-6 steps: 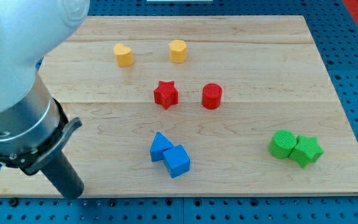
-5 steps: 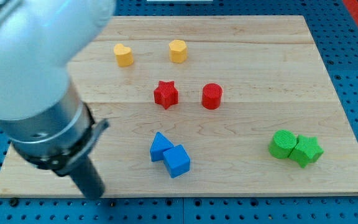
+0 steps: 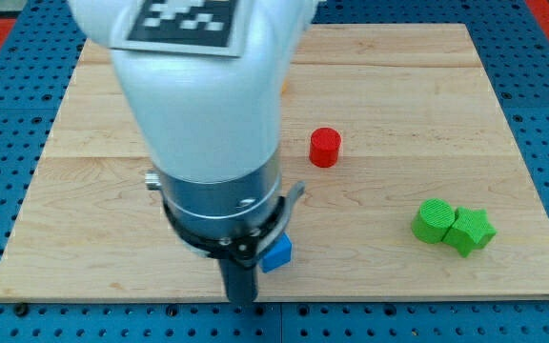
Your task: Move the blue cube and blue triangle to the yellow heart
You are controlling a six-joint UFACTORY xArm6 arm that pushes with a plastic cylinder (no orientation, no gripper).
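My arm fills the middle of the view and hides much of the board. My tip (image 3: pixel 243 301) rests at the board's bottom edge, just below and left of the blue cube (image 3: pixel 277 254), of which only a corner shows beside the rod. The blue triangle and the yellow heart are hidden behind the arm.
A red cylinder (image 3: pixel 325 147) stands right of the arm. A green cylinder (image 3: pixel 434 221) and a green star (image 3: pixel 470 231) touch each other at the lower right. The wooden board (image 3: pixel 398 76) lies on a blue pegboard. The red star and the other yellow block are hidden.
My arm has swept right along the board's bottom edge, from the lower left corner to below the blue blocks. It now covers the blue triangle, red star and both yellow blocks.
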